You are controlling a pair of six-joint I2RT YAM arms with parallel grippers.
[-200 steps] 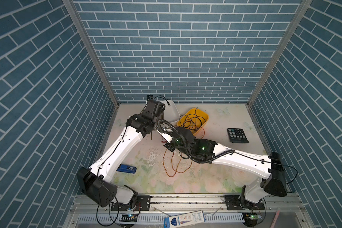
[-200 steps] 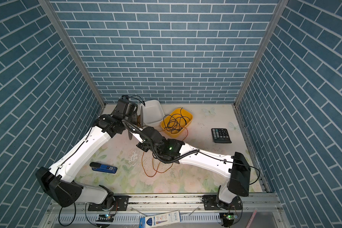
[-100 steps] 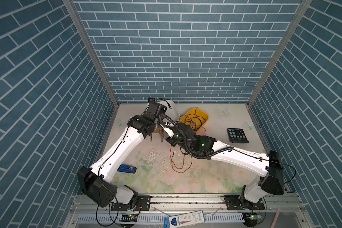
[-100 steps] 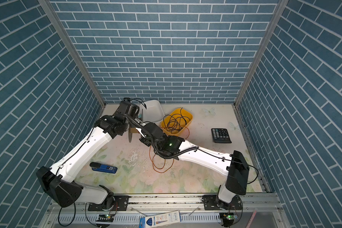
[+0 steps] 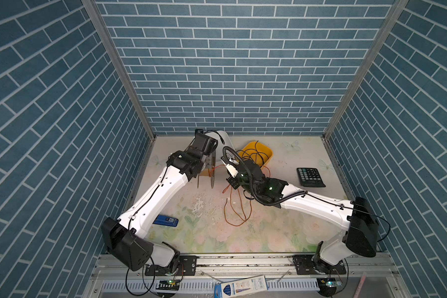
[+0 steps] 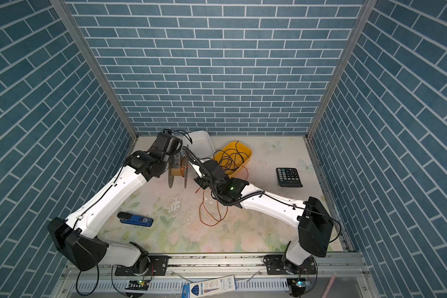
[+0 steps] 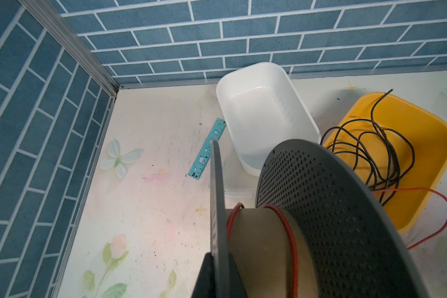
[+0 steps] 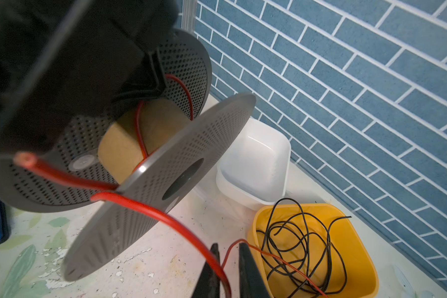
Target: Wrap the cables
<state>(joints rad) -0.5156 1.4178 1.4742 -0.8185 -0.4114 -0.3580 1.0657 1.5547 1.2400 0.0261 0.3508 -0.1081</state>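
My left gripper [image 7: 216,260] is shut on one flange of a grey perforated spool [image 5: 207,171] with a cardboard core, holding it upright above the table at the back left. The orange-red cable [image 8: 150,209] goes round the core about twice, and its cut end sticks out past the flange. From the spool the cable runs between the fingers of my right gripper [image 8: 229,251], which stand slightly apart with a gap beside the wire. The rest of the cable hangs down into loose loops [image 5: 236,211] on the table. In both top views my right gripper [image 6: 195,169] sits just right of the spool [image 6: 177,170].
A yellow tub [image 5: 266,154] holding a black wire tangle stands behind my right gripper, with a white tub [image 7: 305,111] beside it. A calculator [image 5: 310,177] lies at the right and a blue stapler [image 5: 165,221] at the front left. A teal ruler [image 7: 208,147] lies near the back left corner.
My right gripper has moved to the right, away from the spool, drawing the cable with it, and its jaws have parted a little. The loops on the table have shifted. The left gripper still holds the spool.
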